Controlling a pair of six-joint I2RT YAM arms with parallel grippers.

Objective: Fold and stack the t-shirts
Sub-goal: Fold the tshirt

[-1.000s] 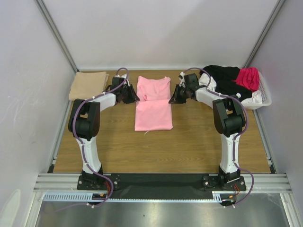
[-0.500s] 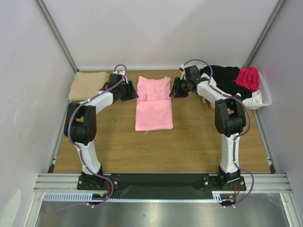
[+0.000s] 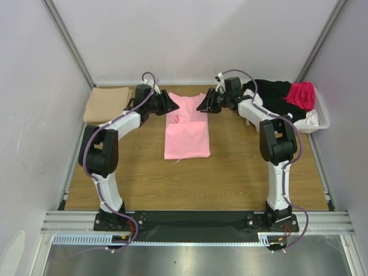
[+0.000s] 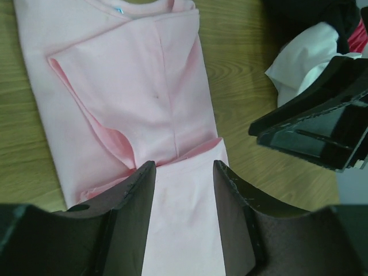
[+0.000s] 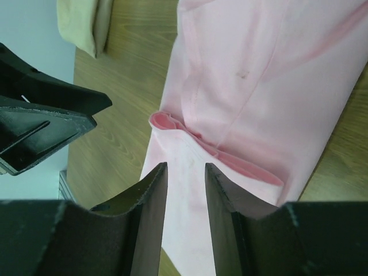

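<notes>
A light pink t-shirt [image 3: 186, 129] lies flat mid-table, its near half folded up over its far half. My left gripper [image 3: 167, 103] hangs open over the shirt's far left edge, and my right gripper [image 3: 202, 106] hangs open over its far right edge. In the left wrist view the open jaws [image 4: 184, 167] frame the pink cloth [image 4: 144, 98] below, holding nothing. The right wrist view shows the same: open jaws [image 5: 185, 168] above the pink fold [image 5: 259, 86]. A folded tan t-shirt [image 3: 107, 103] lies at the far left.
A white plastic basket [image 3: 322, 121] at the far right holds black [image 3: 270, 95], magenta [image 3: 301, 94] and white [image 3: 307, 118] shirts. Grey walls close in the table on three sides. Bare wood lies between the pink shirt and the arm bases.
Both grippers have moved from beside the pink shirt's middle inward and up over its far corners. The shirts have not moved.
</notes>
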